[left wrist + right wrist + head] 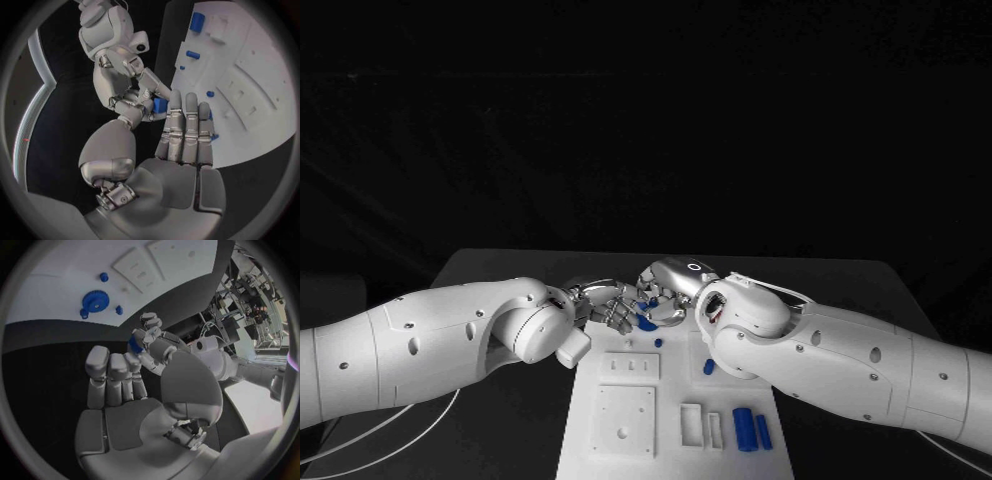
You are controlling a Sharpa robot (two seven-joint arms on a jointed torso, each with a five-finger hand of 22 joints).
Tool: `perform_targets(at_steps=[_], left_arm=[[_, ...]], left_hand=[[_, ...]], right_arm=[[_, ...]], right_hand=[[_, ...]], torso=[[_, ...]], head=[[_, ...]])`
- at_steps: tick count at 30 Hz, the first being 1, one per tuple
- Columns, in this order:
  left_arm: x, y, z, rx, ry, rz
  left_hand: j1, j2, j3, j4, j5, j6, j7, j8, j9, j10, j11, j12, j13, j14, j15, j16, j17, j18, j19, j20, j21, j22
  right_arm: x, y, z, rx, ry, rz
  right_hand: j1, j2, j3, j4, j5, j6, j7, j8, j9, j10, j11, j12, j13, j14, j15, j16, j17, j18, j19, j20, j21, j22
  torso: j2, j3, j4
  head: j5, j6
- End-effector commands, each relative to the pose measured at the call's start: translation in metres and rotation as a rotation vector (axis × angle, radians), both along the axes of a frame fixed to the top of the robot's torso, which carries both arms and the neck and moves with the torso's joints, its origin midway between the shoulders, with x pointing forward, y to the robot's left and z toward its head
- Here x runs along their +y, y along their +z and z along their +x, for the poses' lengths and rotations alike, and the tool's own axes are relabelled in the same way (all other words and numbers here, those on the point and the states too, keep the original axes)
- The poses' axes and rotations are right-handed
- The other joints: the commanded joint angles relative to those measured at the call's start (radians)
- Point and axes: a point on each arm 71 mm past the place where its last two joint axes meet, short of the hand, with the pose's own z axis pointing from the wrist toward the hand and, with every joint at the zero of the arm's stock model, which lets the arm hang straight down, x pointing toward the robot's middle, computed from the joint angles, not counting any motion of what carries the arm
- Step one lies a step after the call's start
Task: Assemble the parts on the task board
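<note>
Overhead, both white arms meet over the far end of the white rectangular task board point(668, 400), which lies lengthwise in the middle of the black table point(488, 270). The silver left hand point(599, 300) and the silver right hand point(668, 290) face each other there, fingertips nearly together, with a small blue part point(646, 322) at the spot where they meet.

From the left wrist camera, the left hand point(184, 135) has its fingers straight and side by side, nothing lying in its palm, while the right hand point(128, 95) opposite pinches a small blue block point(160, 105) between thumb and fingertips. From the right wrist camera, the right hand point(134, 380) has most fingers curled upward together, and a blue piece point(135, 342) sits between fingertips just beyond them; whose fingertips these are I cannot tell.

Elsewhere on the board, a flat blue gear wheel point(95, 301) lies with 3 small blue pegs near it. 2 blue cylinders point(751, 430) lie side by side at the near right corner, and 1 short blue piece point(710, 367) sits beside the right forearm. White raised rectangular blocks point(626, 418) occupy the board's near half.
</note>
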Motion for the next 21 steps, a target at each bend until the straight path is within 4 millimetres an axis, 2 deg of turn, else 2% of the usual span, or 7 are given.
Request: perform_targets(at_steps=[1, 2, 3, 8, 12, 17, 21], left_arm=[[-0.0057, 0.0046, -0.0007, -0.017, -0.037, -0.008], [-0.0058, 0.0046, -0.0007, -0.017, -0.038, -0.007], [-0.0058, 0.0046, -0.0007, -0.017, -0.038, -0.005], [-0.0054, 0.0044, -0.0006, -0.018, -0.038, 0.001], [-0.0050, 0.0044, -0.0004, -0.019, -0.036, 0.003], [-0.0046, 0.0045, 0.0001, -0.021, -0.034, 0.004], [-0.0045, 0.0044, 0.0000, -0.021, -0.035, 0.005]], left_hand=[[0.008, -0.004, 0.002, 0.011, -0.043, 0.023, -0.018, 0.002, 0.000, -0.006, -0.006, 0.007, 0.002, 0.000, -0.007, 0.005, -0.001, -0.013, -0.004, -0.004, 0.006, 0.016], [0.014, -0.003, 0.004, 0.014, -0.072, 0.023, -0.018, 0.002, 0.002, -0.007, -0.006, 0.009, 0.002, 0.000, -0.007, 0.006, -0.001, -0.013, -0.005, -0.004, 0.007, 0.016], [0.020, -0.002, 0.006, 0.017, -0.087, 0.023, -0.018, 0.001, 0.002, -0.007, -0.006, 0.010, 0.002, 0.000, -0.007, 0.007, -0.002, -0.013, -0.005, -0.004, 0.007, 0.016], [0.054, 0.026, 0.012, 0.022, -0.144, 0.026, -0.019, 0.002, 0.007, -0.008, -0.007, 0.016, 0.003, 0.000, -0.008, 0.011, -0.003, -0.013, -0.008, -0.005, 0.009, 0.015], [0.079, 0.061, 0.018, 0.016, -0.154, 0.030, -0.021, 0.003, 0.010, -0.006, -0.008, 0.019, 0.003, 0.002, -0.009, 0.015, -0.003, -0.015, -0.010, -0.005, 0.010, 0.014], [0.107, 0.098, 0.023, -0.002, -0.149, 0.033, -0.023, 0.004, 0.013, -0.003, -0.010, 0.022, 0.003, 0.003, -0.010, 0.020, -0.003, -0.018, -0.015, -0.005, 0.010, 0.014], [0.113, 0.110, 0.023, -0.009, -0.148, 0.034, -0.024, 0.005, 0.014, -0.002, -0.010, 0.022, 0.003, 0.003, -0.010, 0.021, -0.003, -0.020, -0.017, -0.005, 0.009, 0.014]], right_arm=[[-0.0011, -0.0060, -0.0001, 0.019, -0.002, -0.038], [-0.0010, -0.0060, -0.0001, 0.019, -0.002, -0.038], [-0.0010, -0.0061, 0.0000, 0.019, -0.002, -0.039], [-0.0014, -0.0064, 0.0001, 0.019, -0.004, -0.042], [-0.0019, -0.0066, 0.0003, 0.020, -0.005, -0.044], [-0.0025, -0.0069, 0.0005, 0.022, -0.007, -0.044], [-0.0025, -0.0073, 0.0007, 0.023, -0.008, -0.046]], right_hand=[[0.002, 0.004, 0.007, 0.001, 0.002, 0.046, 0.041, 0.007, 0.001, 0.004, -0.005, -0.001, 0.001, -0.002, -0.006, -0.003, -0.001, 0.097, 0.007, -0.001, 0.002, 0.008], [0.002, 0.004, 0.007, 0.001, 0.002, 0.046, 0.041, 0.007, 0.001, 0.004, -0.005, -0.001, 0.001, -0.002, -0.006, -0.003, -0.001, 0.097, 0.007, -0.001, 0.002, 0.008], [0.002, 0.004, 0.007, 0.001, 0.002, 0.046, 0.041, 0.007, 0.001, 0.003, -0.005, -0.002, 0.000, -0.002, -0.006, -0.003, -0.001, 0.097, 0.007, -0.001, 0.002, 0.008], [0.002, 0.004, 0.008, 0.001, 0.003, 0.046, 0.041, 0.007, 0.001, 0.004, -0.005, -0.001, 0.001, -0.001, -0.006, -0.004, -0.001, 0.097, 0.007, -0.001, 0.002, 0.008], [0.002, 0.004, 0.008, 0.001, 0.003, 0.046, 0.041, 0.006, 0.001, 0.004, -0.005, -0.001, 0.001, -0.001, -0.006, -0.004, -0.001, 0.097, 0.007, -0.001, 0.002, 0.007], [0.002, 0.004, 0.008, 0.000, 0.003, 0.046, 0.041, 0.006, 0.001, 0.004, -0.005, -0.001, 0.001, -0.001, -0.006, -0.004, -0.001, 0.097, 0.007, -0.001, 0.002, 0.007], [0.002, 0.004, 0.008, 0.000, 0.003, 0.046, 0.041, 0.006, 0.001, 0.004, -0.005, -0.001, 0.001, -0.001, -0.006, -0.004, -0.001, 0.097, 0.007, -0.001, 0.002, 0.007]], torso=[[0.000, 0.0001, -0.0002], [0.000, 0.0003, -0.0004], [0.000, 0.0005, -0.0005], [0.000, 0.0009, -0.0004], [0.000, 0.0005, -0.0003], [0.000, 0.0002, 0.0002], [0.000, -0.0003, 0.0004]], head=[[0.000, -0.001], [0.000, -0.001], [0.000, -0.001], [-0.001, -0.001], [-0.001, -0.002], [-0.001, -0.002], [-0.001, -0.003]])
